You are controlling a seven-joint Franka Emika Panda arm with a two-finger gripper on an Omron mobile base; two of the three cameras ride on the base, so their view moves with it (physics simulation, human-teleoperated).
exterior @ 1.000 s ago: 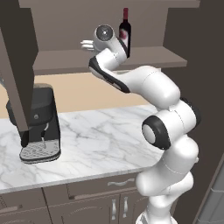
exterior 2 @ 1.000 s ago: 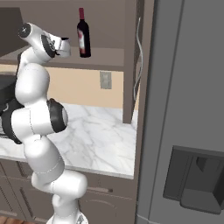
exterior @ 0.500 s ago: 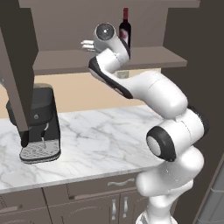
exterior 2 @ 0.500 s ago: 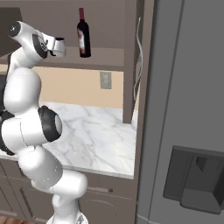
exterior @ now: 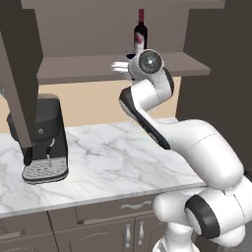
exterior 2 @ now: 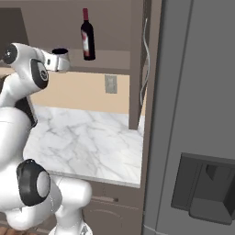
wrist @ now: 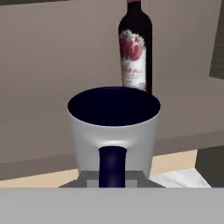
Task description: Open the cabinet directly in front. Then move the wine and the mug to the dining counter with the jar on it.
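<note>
Gripper clamped on the mug by its handle, at the cabinet shelf edge

Cabinet open, so step one looks done; wine stands on the shelf behind the mug; both await the dining counter; marble worktop with coffee machine lies below the shelf

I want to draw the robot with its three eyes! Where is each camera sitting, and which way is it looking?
Left base view: sits behind the arm on its left, looking forward at the open cabinet, the coffee machine and the marble worktop; the white arm rises from lower right.
Right base view: sits behind on the right, looking forward past the fridge; the arm rises from lower left.
Hand view: sits on the hand, looking along it at the mug it grips.
All three share the wine.
</note>
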